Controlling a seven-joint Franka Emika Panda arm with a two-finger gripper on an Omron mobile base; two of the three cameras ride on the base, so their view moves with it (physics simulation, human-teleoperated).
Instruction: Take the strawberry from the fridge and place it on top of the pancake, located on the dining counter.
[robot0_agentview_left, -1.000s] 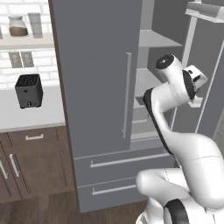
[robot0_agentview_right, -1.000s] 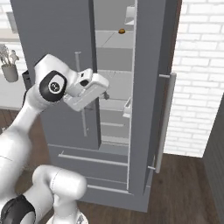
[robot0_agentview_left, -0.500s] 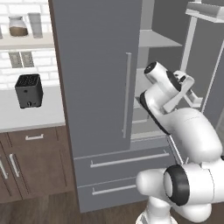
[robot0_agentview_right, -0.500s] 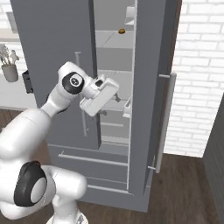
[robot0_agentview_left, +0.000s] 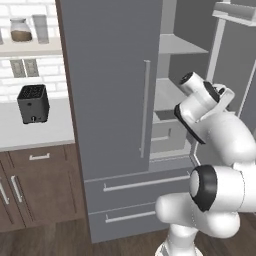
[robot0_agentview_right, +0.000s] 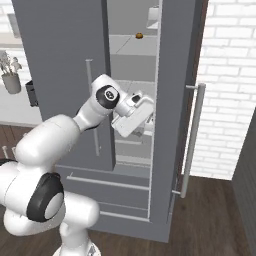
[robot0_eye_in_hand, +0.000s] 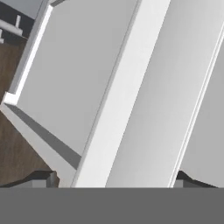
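The fridge (robot0_agentview_left: 115, 100) is tall and matte grey; its left upper door is closed and its right upper door (robot0_agentview_right: 175, 100) stands open on a pale interior. My gripper (robot0_agentview_right: 146, 120) reaches into the opening at middle-shelf height. In the hand view my gripper (robot0_eye_in_hand: 114, 181) is open, its two dark fingertips (robot0_eye_in_hand: 41, 179) far apart with nothing between them, facing a white shelf lip (robot0_eye_in_hand: 127, 92) that runs slantwise. The strawberry is hidden. The pancake and the dining counter are out of view.
A small brown round lump (robot0_agentview_right: 139, 35) lies on an upper fridge shelf. The open door's long silver handle (robot0_agentview_right: 192, 140) stands right of my hand. A black toaster (robot0_agentview_left: 33, 103) sits on the white counter (robot0_agentview_left: 30, 132) above brown cabinets (robot0_agentview_left: 35, 185). Two fridge drawers (robot0_agentview_left: 135, 187) lie below.
The arm has swung its hand right, from in front of the closed left door into the fridge opening. The jaws have stayed wide apart.
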